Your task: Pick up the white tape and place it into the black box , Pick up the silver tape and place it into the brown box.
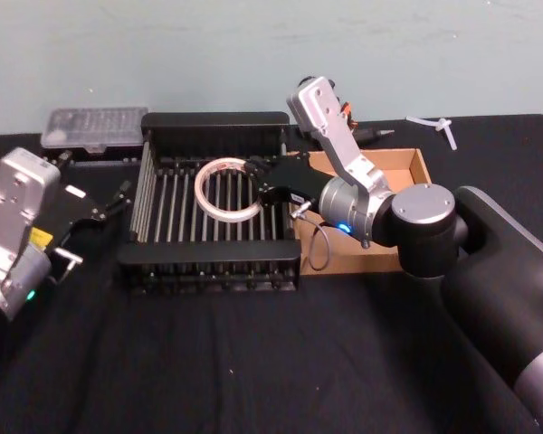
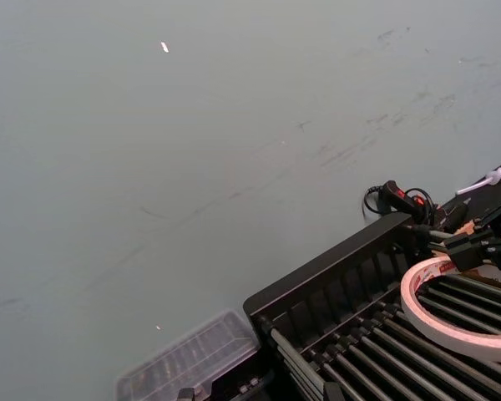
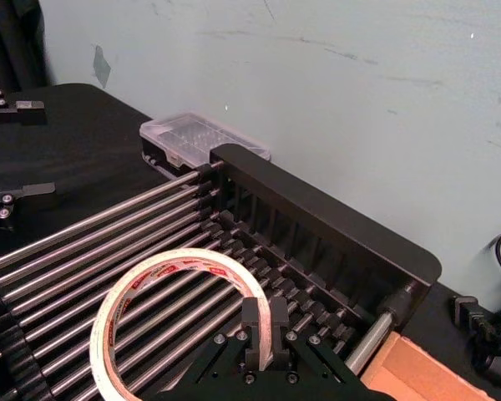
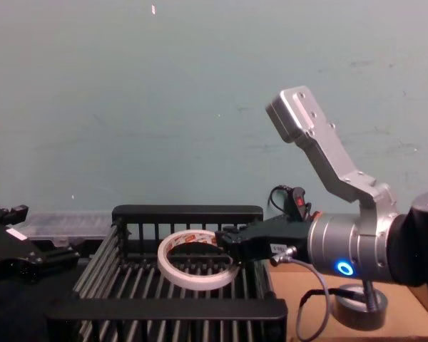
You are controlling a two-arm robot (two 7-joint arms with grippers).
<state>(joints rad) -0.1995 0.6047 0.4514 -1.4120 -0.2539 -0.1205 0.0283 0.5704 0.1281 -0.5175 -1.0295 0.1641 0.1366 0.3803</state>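
The white tape (image 1: 224, 188), a thin wide ring with a red-printed core, hangs tilted just over the slatted bottom of the black box (image 1: 208, 262). My right gripper (image 1: 256, 185) is shut on the ring's right rim. The right wrist view shows its fingertips (image 3: 263, 322) pinching the tape (image 3: 171, 284). The chest view shows the ring (image 4: 196, 268) at rim height. The silver tape (image 4: 360, 311) stands in the brown box (image 4: 410, 313), to the right of the crate and below my right arm. My left gripper (image 1: 104, 210) is held open above the table, left of the crate.
A clear plastic case (image 1: 95, 127) lies behind the crate's left corner. A white plastic piece (image 1: 439, 127) and a black cable (image 4: 289, 199) sit at the back right. The wall stands close behind the table.
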